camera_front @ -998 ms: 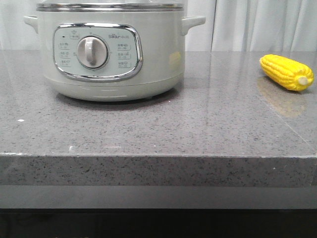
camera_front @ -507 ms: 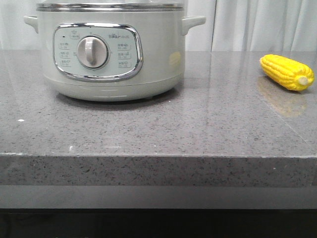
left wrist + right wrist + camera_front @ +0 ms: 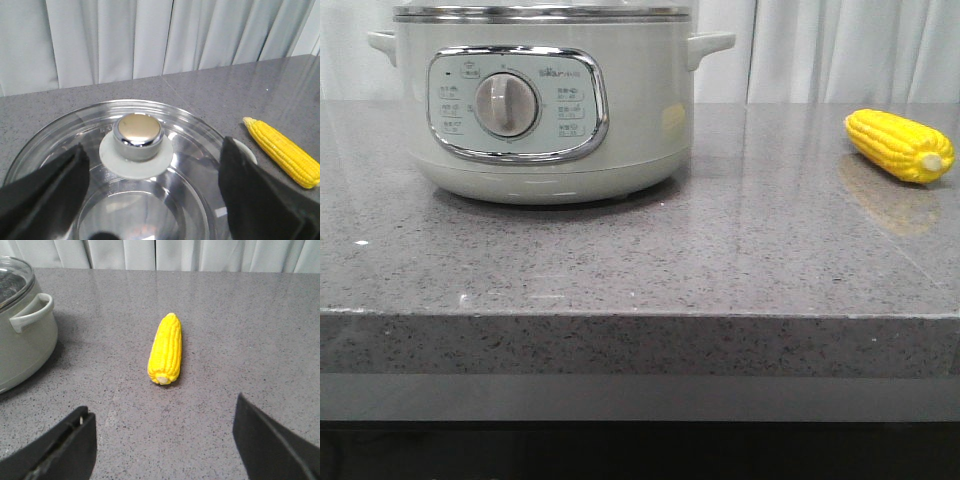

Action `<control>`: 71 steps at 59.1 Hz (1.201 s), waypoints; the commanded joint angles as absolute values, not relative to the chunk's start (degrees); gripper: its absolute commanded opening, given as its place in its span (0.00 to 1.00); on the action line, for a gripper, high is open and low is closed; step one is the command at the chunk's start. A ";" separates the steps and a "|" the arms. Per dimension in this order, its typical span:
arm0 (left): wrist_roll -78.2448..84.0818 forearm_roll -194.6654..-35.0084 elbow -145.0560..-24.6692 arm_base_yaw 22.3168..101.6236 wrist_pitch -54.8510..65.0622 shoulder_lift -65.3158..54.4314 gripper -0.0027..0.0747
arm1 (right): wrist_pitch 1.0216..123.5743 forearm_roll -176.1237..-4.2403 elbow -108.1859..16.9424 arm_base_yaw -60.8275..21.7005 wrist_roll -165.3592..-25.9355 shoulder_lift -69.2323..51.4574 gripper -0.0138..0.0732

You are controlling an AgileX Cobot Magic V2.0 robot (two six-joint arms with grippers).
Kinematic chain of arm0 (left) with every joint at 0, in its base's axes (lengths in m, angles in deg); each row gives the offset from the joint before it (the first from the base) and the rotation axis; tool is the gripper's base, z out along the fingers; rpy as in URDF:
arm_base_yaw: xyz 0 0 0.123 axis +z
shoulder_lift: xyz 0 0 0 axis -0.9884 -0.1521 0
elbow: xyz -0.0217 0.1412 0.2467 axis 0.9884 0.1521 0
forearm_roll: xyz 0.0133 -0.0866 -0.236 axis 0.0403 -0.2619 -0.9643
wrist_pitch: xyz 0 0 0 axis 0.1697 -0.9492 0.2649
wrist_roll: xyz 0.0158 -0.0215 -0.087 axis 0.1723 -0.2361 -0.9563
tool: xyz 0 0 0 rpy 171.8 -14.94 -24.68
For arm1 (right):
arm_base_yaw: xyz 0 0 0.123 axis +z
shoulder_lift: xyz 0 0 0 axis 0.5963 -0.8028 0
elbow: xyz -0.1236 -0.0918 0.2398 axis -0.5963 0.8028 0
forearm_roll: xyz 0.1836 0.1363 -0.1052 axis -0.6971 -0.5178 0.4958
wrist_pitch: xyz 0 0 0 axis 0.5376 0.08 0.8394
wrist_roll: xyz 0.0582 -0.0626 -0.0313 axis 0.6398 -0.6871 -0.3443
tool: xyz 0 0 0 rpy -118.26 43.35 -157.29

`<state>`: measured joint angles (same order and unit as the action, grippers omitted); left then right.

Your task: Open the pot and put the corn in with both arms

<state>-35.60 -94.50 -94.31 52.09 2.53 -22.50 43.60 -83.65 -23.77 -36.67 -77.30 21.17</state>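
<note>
The pale grey-green pot point(image 3: 540, 110) stands at the left of the grey stone table with its glass lid point(image 3: 165, 200) on. My left gripper point(image 3: 152, 165) is open above the lid, its black fingers point(image 3: 250, 195) either side of the chrome knob point(image 3: 137, 134) without touching it. The yellow corn point(image 3: 900, 146) lies on the table to the right of the pot; it also shows in the left wrist view point(image 3: 285, 152). My right gripper point(image 3: 165, 430) is open over the table, short of the corn point(image 3: 166, 349), which points its pale stub end toward it. Neither arm shows in the front view.
The table's front edge point(image 3: 640, 315) runs across the front view. White curtains point(image 3: 850, 50) hang behind the table. The pot's side handle point(image 3: 30, 312) sticks out toward the corn in the right wrist view.
</note>
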 commanded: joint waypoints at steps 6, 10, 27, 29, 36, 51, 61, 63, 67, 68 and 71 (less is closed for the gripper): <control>-35.65 -94.97 -103.43 51.71 -2.62 -28.12 0.73 | 47.70 -83.99 -25.77 -36.92 -77.76 20.52 0.83; -35.65 -94.97 -105.96 51.86 -2.62 -30.60 0.73 | 47.70 -83.99 -25.77 -36.92 -77.76 20.52 0.83; -35.65 -95.21 -112.15 53.02 -0.32 -38.11 0.73 | 47.70 -83.99 -25.77 -36.92 -77.76 20.52 0.83; -35.65 -95.21 -112.15 53.02 -0.32 -38.53 0.73 | 47.70 -83.99 -25.77 -36.92 -77.76 20.52 0.83; -35.65 -95.21 -112.15 53.02 0.11 -40.08 0.73 | 47.70 -83.99 -25.77 -36.92 -77.76 20.52 0.83; -35.65 -95.37 -112.15 53.02 0.97 -41.34 0.70 | 47.70 -83.99 -25.77 -36.92 -77.76 20.52 0.83; -35.65 -96.81 -112.15 53.02 1.79 -41.49 0.52 | 47.70 -83.99 -25.77 -36.92 -77.76 20.52 0.83; -35.65 -97.34 -112.15 53.02 1.79 -41.49 0.48 | 47.70 -83.99 -25.77 -36.92 -77.76 20.52 0.83; -35.65 -97.57 -112.15 53.02 1.79 -41.49 0.42 | 47.70 -83.99 -25.77 -36.92 -77.76 20.52 0.83; -35.65 -97.57 -112.15 53.02 1.79 -41.49 0.41 | 47.70 -83.99 -25.77 -36.92 -77.76 20.52 0.83; -35.65 -97.57 -112.15 53.02 1.79 -41.49 0.37 | 47.70 -83.99 -25.77 -36.92 -77.76 20.52 0.83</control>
<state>-35.57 -96.21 -110.23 53.08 4.77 -43.44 43.60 -83.65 -23.77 -36.67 -77.39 21.17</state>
